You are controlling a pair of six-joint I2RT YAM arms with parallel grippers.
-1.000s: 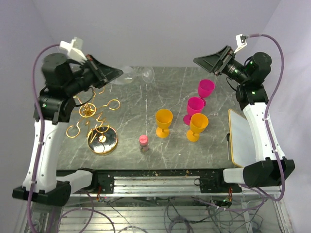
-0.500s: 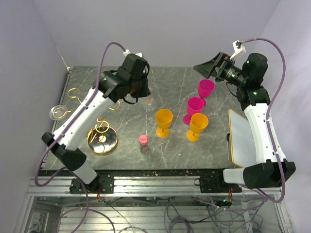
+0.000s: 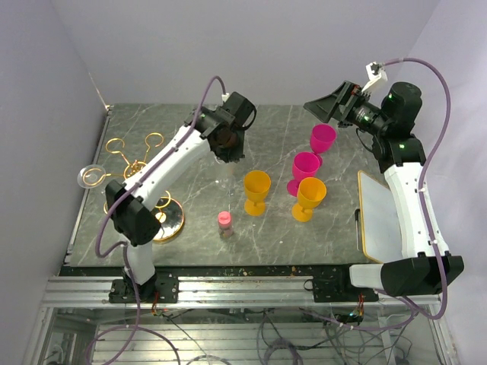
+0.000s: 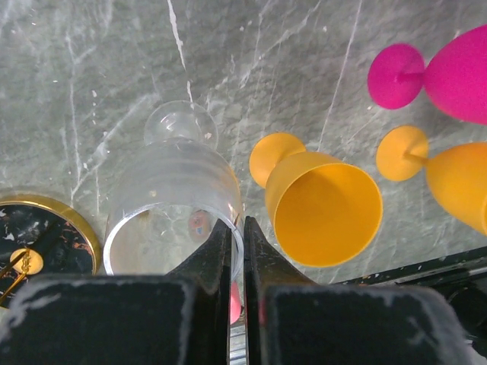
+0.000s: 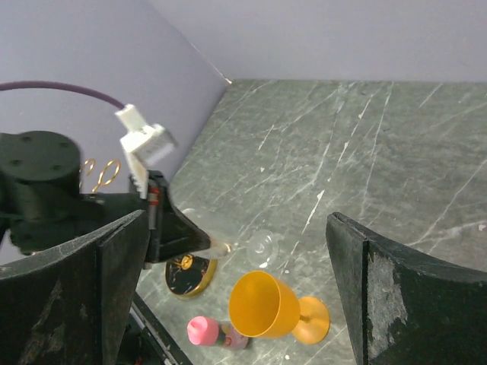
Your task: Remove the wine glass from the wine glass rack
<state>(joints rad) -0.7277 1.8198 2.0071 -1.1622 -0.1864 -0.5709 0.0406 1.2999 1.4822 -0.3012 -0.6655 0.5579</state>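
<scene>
Left arm is stretched out over the middle of the counter point(image 3: 190, 205), with the left pincer point(image 4: 236, 225) pointing down. Its two fingers are pinched almost together on the rim of the clear wine glass point(image 4: 171, 190) — one finger inside the bowl, one outside. The glass hangs bowl-up and tilted, its round foot low over the grey marbled surface; cannot tell whether the foot touches. The glass is off the wine glass rack point(image 3: 135, 164) and well apart from it. The rack stands near the counter's left edge, gold ring-ended arms spread out, partly behind the left arm. Its shiny round base point(image 4: 53, 228) shows at the lower left of the left wrist view. Just beside the held glass on its right stands an orange goblet point(image 4: 323, 209), upright, close to the glass but apart from it. Further right is a second orange goblet point(image 3: 310, 196), with two pink goblets point(image 3: 306, 166) behind it, the four in a loose cluster. A small bottle with a pink cap point(image 3: 225, 222) stands near the front edge, below the left pincer in the overhead view. Right arm is raised at the far right; the right pincer point(image 5: 237, 228) is spread wide with nothing between its fingers, aimed toward the middle of the counter. A white board point(image 3: 380, 217) lies along the right edge.
</scene>
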